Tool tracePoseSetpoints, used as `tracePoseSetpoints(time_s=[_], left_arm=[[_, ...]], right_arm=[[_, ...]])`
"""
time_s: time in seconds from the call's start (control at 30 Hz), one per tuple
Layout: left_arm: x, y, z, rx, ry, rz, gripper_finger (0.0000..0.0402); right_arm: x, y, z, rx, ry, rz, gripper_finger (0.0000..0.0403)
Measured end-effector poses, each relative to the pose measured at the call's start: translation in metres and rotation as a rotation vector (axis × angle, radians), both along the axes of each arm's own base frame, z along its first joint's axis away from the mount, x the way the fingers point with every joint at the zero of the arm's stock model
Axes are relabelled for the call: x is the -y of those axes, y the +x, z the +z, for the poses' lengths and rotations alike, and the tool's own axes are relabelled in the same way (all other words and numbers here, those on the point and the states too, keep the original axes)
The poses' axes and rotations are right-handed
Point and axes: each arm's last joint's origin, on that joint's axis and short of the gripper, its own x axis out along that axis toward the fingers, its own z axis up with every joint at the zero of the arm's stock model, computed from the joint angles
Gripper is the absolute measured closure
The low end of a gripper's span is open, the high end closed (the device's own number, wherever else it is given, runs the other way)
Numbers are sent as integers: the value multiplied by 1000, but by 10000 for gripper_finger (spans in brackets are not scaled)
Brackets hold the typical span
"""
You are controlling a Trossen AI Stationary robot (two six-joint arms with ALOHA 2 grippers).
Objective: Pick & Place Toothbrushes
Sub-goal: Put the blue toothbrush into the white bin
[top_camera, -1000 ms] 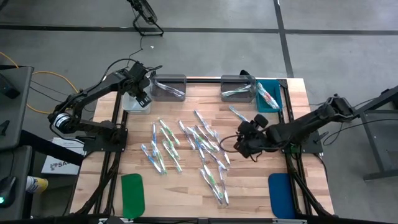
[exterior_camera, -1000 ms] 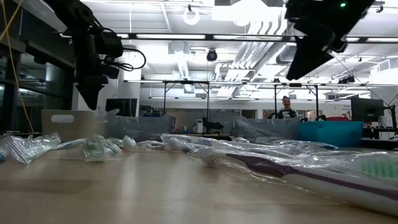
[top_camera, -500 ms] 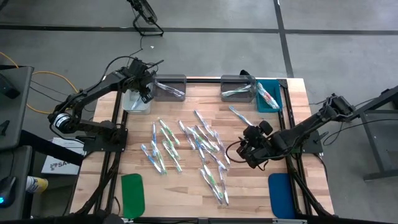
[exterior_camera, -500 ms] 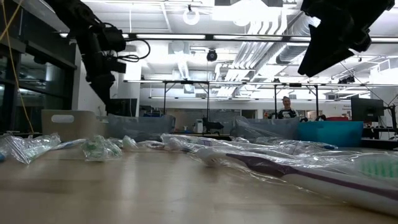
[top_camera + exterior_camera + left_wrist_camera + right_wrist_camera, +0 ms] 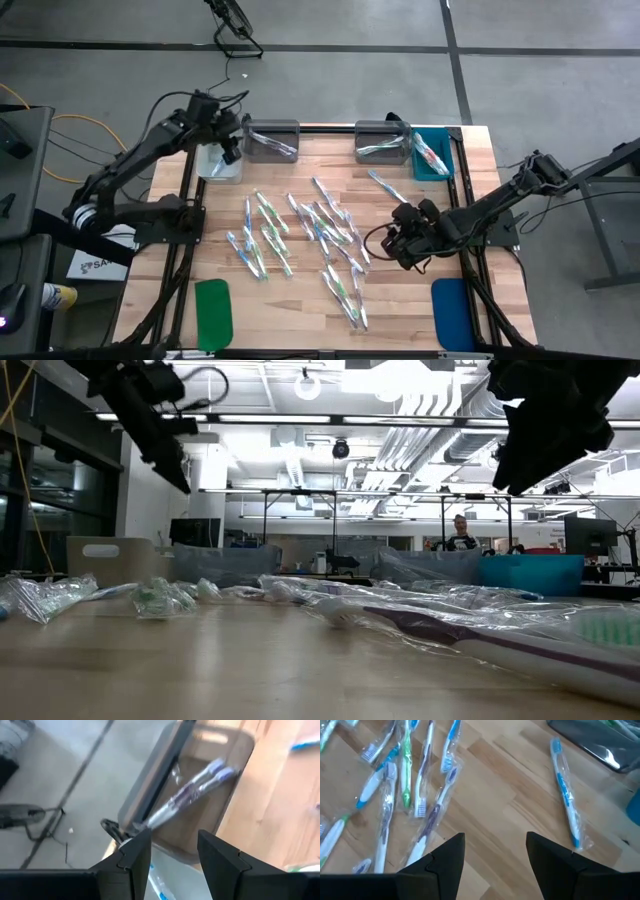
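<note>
The toothbrushes (image 5: 320, 225) lie scattered in the middle of the table (image 5: 300, 310). My right gripper (image 5: 407, 240) hovers beside them, fingers apart and empty; I should come down over one separate brush, with free wood around. My left gripper (image 5: 228, 148), also parted and empty, hangs over the bins (image 5: 272, 140) at the far edge.

Bright overhead light (ceiling fixtures), blurred foreground

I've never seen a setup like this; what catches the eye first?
A scatter of wrapped toothbrushes covers the middle of the wooden table. The right pincer hangs open beside the pile, and the left pincer hangs open over the bins at the far edge.
</note>
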Motion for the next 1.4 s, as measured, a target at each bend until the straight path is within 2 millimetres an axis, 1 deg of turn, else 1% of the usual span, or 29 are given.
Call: tracePoseSetpoints(time_s=[0.13, 0.33, 0.47, 0.63, 0.77, 0.87, 0.93, 1.07, 1.2, 1.4], left_arm=[[12, -3, 9, 42, 32, -40, 247], [23, 7, 10, 39, 40, -133, 247], [28, 12, 10, 18, 46, -174, 247], [33, 15, 1, 14, 41, -212, 247], [35, 17, -14, 20, 14, -246, 247], [35, 19, -21, 50, -3, -284, 247], [35, 19, -24, 54, -10, -291, 247], [37, 20, -23, 82, -22, -325, 247], [39, 19, -20, 115, -22, -356, 247], [40, 19, -18, 143, -15, -379, 247]], right_arm=[[5, -3, -2, -22, -3, -49, 198], [21, -5, -17, -86, 15, -116, 198], [40, -5, -27, -153, 34, -166, 198], [73, 3, -29, -199, 35, -202, 198], [103, 11, -30, -230, 82, -166, 198], [124, 15, -33, -255, 113, -133, 198], [138, 16, -35, -264, 140, -102, 198], [159, 16, -39, -262, 215, -57, 198], [174, 15, -48, -293, 286, -34, 198], [181, 20, -64, -351, 315, 5, 198]])
